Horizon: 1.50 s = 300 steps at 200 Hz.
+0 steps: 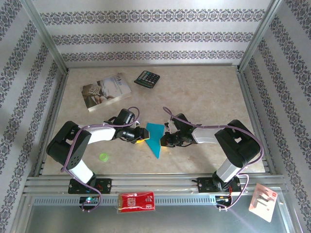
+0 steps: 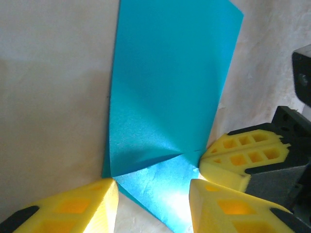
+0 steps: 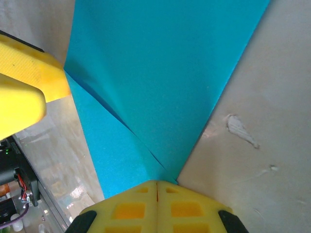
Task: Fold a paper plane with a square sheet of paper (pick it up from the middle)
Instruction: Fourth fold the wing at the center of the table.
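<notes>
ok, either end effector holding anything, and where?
Right end effector shut at the edge of the blue paper; pinching or pressing, can't tell. Left end effector open, straddling its point, grips nothing.

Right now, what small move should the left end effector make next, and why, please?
Probably close the left end effector on the folded corner of the square sheet of paper: its jaws stand open astride it, and the shut right end effector touches the crease end.

The top camera looks down from high at the near side over the whole table [image 1: 204, 92]. Both wrist cameras sit very close to the same blue paper [image 2: 170, 82], left and right.
</notes>
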Available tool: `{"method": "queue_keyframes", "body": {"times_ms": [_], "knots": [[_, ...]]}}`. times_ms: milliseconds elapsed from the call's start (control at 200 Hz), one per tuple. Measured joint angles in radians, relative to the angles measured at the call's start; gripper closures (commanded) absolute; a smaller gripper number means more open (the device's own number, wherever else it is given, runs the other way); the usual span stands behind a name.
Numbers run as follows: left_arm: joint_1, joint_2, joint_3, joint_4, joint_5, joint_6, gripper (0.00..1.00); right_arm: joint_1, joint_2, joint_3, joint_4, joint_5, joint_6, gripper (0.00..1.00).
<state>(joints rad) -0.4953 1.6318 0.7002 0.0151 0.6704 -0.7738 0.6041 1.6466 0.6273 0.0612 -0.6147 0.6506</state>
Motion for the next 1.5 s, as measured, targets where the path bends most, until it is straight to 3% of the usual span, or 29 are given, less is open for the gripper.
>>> {"method": "queue_keyframes", "body": {"times_ms": [630,1004,1194,1319,1499], "knots": [[0.033,0.053,0.002,0.076,0.082,-0.001,0.56,-0.006,0.003,0.0,0.0,-0.006,-0.007,1.0],[0.039,0.095,0.02,0.082,0.077,0.095,0.87,-0.015,0.02,0.026,-0.034,-0.027,-0.041,1.0],[0.039,0.093,0.017,0.084,0.047,0.064,1.0,-0.03,0.034,0.088,-0.119,0.009,-0.11,1.0],[0.021,0.035,-0.027,0.09,-0.014,-0.02,1.0,-0.039,0.027,0.148,-0.204,0.063,-0.174,0.87],[-0.084,-0.118,-0.092,0.09,-0.164,-0.204,1.0,-0.018,-0.114,0.176,-0.298,0.168,-0.247,0.73]]}}
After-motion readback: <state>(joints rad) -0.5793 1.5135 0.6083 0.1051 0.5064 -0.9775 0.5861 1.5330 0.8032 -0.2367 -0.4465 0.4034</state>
